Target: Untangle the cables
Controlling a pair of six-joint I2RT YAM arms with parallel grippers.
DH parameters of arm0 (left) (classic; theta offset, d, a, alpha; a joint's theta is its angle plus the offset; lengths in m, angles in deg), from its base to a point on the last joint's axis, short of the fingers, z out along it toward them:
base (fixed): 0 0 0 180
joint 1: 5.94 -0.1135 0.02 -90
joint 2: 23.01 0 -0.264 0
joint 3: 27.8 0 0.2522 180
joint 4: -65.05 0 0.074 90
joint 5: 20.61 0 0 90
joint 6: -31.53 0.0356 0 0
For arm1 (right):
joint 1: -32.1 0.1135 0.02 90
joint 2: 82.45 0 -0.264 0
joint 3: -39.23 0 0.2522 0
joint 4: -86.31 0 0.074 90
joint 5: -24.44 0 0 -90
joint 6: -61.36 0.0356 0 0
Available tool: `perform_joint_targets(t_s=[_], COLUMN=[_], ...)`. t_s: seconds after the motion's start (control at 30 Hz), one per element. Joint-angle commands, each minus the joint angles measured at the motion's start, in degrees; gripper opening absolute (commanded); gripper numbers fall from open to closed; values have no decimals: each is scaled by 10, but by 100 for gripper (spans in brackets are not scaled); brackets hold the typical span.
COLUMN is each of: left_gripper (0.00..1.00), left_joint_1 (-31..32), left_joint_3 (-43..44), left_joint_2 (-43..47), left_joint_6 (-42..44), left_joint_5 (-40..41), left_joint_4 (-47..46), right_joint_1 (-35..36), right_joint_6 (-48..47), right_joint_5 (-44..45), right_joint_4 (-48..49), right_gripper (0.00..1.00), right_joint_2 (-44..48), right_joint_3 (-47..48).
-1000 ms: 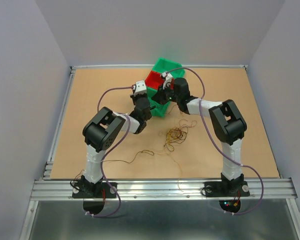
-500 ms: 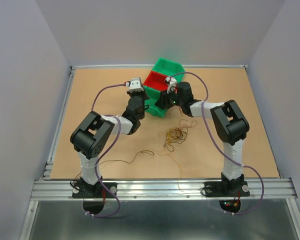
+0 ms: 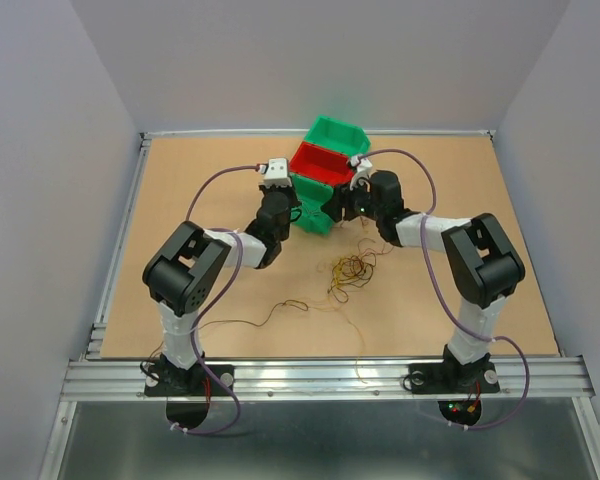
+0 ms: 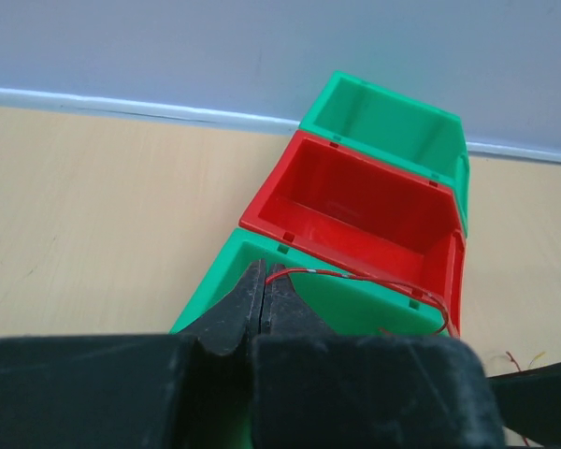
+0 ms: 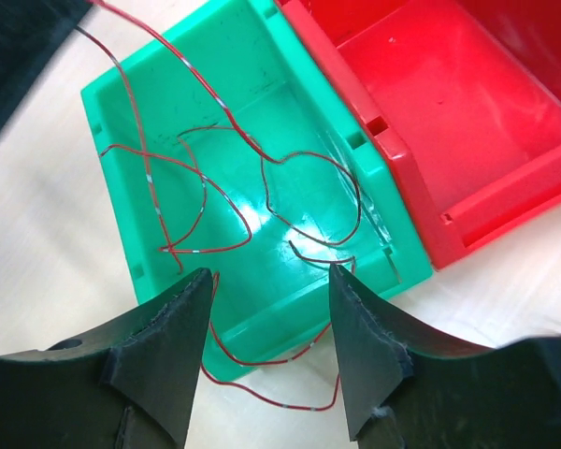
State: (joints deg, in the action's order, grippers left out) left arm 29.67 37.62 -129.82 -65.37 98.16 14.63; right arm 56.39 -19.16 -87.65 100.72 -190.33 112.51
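My left gripper is shut on the end of a thin red cable above the near green bin. The cable runs right along the bin's far rim. In the right wrist view the same red cable lies in loose curls inside this green bin, and one loop hangs over its near wall onto the table. My right gripper stands open just above that wall, holding nothing. A small clump of brown and yellowish cables lies on the table in front of the bins.
A red bin and a second green bin stand in a row behind the near green bin. A loose thin strand trails across the table near the left arm's base.
My right gripper has opened, let go of the red cable and drawn back to the right. The left arm swung its elbow leftward early on, gripper still shut at the bin.
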Motion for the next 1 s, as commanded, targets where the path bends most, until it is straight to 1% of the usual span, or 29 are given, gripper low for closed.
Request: perform_joint_targets(t_s=[0.0, 0.13, 0.2, 0.27, 0.3, 0.33, 0.37, 0.5, 0.57, 0.67, 0.73, 0.77, 0.83, 0.87, 0.9, 0.93, 0.97], left_gripper=[0, 0, 0, 0, 0, 0, 0, 0, 0, 0, 0, 0, 0, 0, 0, 0, 0], left_joint_1=[6, 10, 11, 10, 11, 11, 10, 11, 11, 9, 8, 5, 0, -2, -5, -6, -14], left_joint_3=[25, 44, 53, 65, 73, 81, 98, 139, 153, 158, 168, 171, 172, 172, 169, 165, 160], left_joint_2=[-2, -9, -9, -10, -10, -9, -9, -19, -31, -45, -54, -56, -60, -60, -60, -59, -59], left_joint_6=[14, 10, 5, -7, -14, -22, -40, -74, -82, -89, -104, -109, -123, -127, -129, -131, -134], left_joint_5=[8, 31, 31, 25, 23, 20, 11, -13, -24, -28, -35, -49, -63, -66, -69, -72, -80], left_joint_4=[-7, 28, 49, 85, 105, 127, 170, 270, 300, 309, 331, 340, 360, 365, 369, 369, 369], right_joint_1=[-7, -8, -8, -8, -8, -8, -8, -7, -8, -8, -8, -8, -7, -8, -8, -8, -8], right_joint_6=[6, 9, 12, 16, 15, 15, 13, 17, 19, 17, 13, 11, 9, 9, 10, 8, 9], right_joint_5=[11, -25, -62, -77, -77, -74, -60, -17, -3, 1, 11, 13, 14, 6, 2, -1, -13], right_joint_4=[60, 97, 117, 132, 135, 138, 138, 157, 168, 175, 178, 178, 179, 179, 178, 178, 178], right_gripper=[59, 64, 72, 77, 84, 85, 86, 85, 85, 82, 80, 80, 74, 68, 54, 47, 33], right_joint_2=[37, 40, 30, 21, 14, 2, -1, -3, -4, -12, -25, -30, -39, -44, -47, -55, -59], right_joint_3=[-23, -36, -37, -23, -17, -11, -4, -6, -7, 7, 23, 27, 39, 45, 49, 56, 59])
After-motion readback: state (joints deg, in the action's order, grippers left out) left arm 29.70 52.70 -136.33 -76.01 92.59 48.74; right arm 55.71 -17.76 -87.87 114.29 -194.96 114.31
